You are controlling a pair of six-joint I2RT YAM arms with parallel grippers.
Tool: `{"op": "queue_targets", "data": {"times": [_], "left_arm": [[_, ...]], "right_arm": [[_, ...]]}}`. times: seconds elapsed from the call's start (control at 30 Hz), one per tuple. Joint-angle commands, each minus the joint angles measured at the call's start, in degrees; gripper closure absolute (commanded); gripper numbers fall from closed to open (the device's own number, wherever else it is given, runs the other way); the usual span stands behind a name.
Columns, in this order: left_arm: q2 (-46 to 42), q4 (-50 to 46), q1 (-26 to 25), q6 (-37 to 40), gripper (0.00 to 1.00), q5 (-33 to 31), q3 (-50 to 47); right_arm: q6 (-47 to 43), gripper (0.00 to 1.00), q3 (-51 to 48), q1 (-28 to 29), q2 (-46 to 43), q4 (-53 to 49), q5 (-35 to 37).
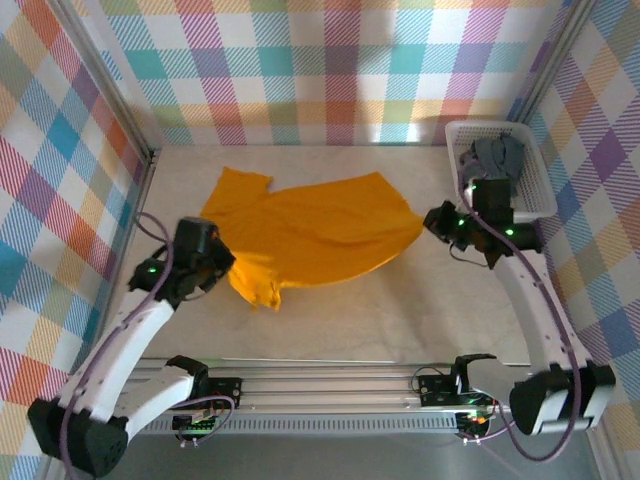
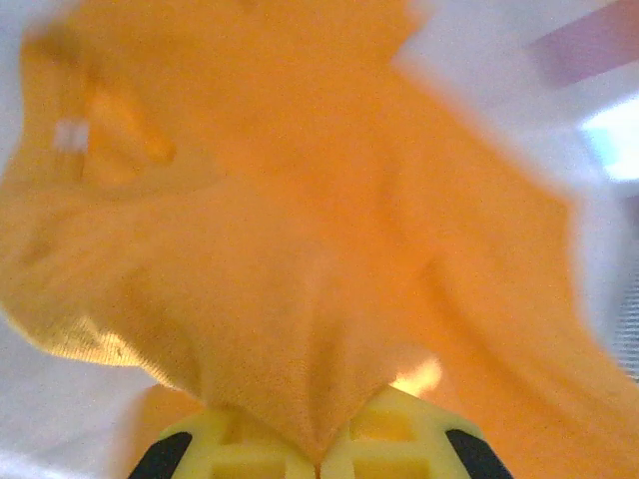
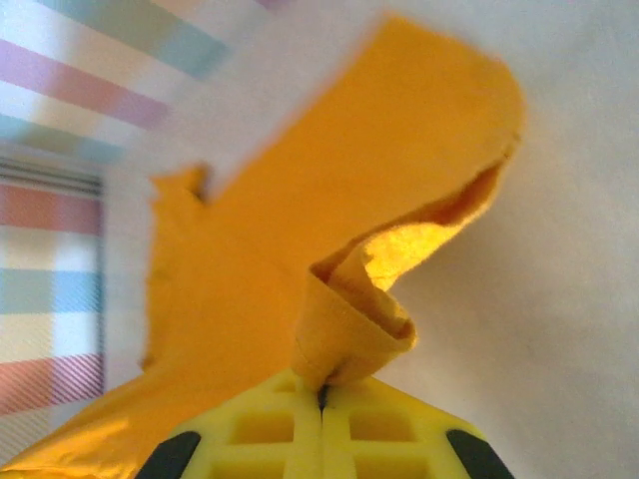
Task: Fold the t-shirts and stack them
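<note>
Orange-yellow t-shirt [image 1: 310, 235] is held up, partly spread, over mid-desk, rumpled at its near-left corner. One sleeve points toward the far left. Desk [image 1: 420, 320] surface is pale and bare around it.

Dark grey t-shirt [image 1: 492, 155] sits bundled inside a white mesh basket [image 1: 542, 195] at the far right corner, unfolded.

Left hand [image 1: 226, 264]: closed on the near-left edge of the orange shirt. Its wrist view shows the cloth drawn into a peak that vanishes between the yellow fingers [image 2: 235, 449].

Right hand [image 1: 425, 224]: closed on the shirt's right edge. Its wrist view shows a rolled lip of cloth pinched where the two fingers [image 3: 399, 434] meet, with the rest trailing away above the desk.

Step in hand (judgement): both ends are gripped, so this is the spreading stage for the first shirt. No fold is made yet and no stack is started.

Next move calls for (judgement):
- drawing both hands apart until the slack goes out;
- laying the shirt down flat and square before any fold;
- keeping the pull even, since the cloth is soft and a thin pinch may slip.

Writing: a small pale tag [image 2: 70, 135] shows near the neck opening in the left wrist view, too blurred to read. No print or brand is legible on either shirt or on the basket.
</note>
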Motion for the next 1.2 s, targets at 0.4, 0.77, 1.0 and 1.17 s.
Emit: {"op": "queue_targets", "data": {"times": [0.4, 0.77, 1.0, 1.17], "left_arm": [[2.14, 3.64, 0.11, 9.10, 1.00, -6.95, 39.81], [46.51, 2.67, 12.54, 5.86, 1.00, 1.14, 57.65], [74.12, -8.66, 13.30, 10.92, 0.15, 9.57, 82.31], [61.72, -6.05, 10.97, 12.16, 0.09, 5.87, 58.99]], "right_arm": [[-1.94, 1.00, 20.43, 0.17, -12.38, 7.25, 6.81], [-4.10, 1.00, 33.74, -1.52, 26.96, 10.45, 8.29], [-7.92, 0.33, 48.49, -1.50, 49.80, 0.54, 7.94], [-7.23, 0.31, 32.72, -1.08, 41.98, 2.98, 7.22]]}}
